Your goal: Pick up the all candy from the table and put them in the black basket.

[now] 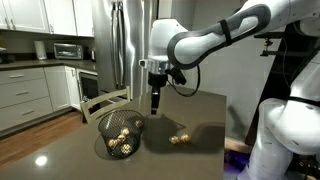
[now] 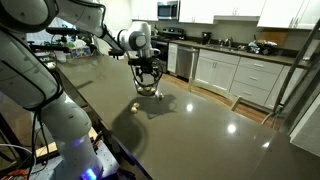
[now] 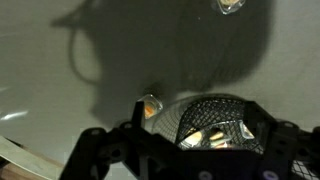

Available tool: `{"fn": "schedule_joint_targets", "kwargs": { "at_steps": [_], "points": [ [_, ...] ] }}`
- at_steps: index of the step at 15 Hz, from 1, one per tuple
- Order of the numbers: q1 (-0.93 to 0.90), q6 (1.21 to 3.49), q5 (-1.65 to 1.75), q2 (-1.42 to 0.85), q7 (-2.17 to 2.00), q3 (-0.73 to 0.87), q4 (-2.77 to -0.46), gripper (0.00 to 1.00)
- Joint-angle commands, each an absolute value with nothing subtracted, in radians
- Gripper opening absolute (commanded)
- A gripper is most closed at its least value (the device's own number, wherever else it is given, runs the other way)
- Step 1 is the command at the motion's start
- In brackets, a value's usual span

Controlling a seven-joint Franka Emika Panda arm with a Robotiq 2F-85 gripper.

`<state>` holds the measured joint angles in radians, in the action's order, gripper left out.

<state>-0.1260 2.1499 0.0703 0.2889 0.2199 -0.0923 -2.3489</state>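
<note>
Room aplenty on the table (image 1: pixel 205 115): dark glossy top mostly bare from the black basket (image 1: pixel 120 135) toward the robot's base, rounded edge close on the basket's other side. Above the basket's rim, gripper (image 1: pixel 156 105) with fingers spread wide, gripping nothing. Reads as three small gold spots in the exterior views: loose candy (image 1: pixel 180 138) on the table near the basket. Shows in the wrist view as two pieces well apart, one just beside the mesh. Gleams through the wire too, several foil balls inside.
</note>
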Motion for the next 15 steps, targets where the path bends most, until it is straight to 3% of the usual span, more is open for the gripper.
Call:
{"fn": "schedule_joint_targets", "kwargs": {
  "at_steps": [1,15],
  "points": [
    [-0.099,2.088,0.097,0.291,0.172,-0.082,-2.346,1.00],
    [-0.084,1.945,0.050,0.314,0.207,-0.022,-2.467,1.00]
  ]
}}
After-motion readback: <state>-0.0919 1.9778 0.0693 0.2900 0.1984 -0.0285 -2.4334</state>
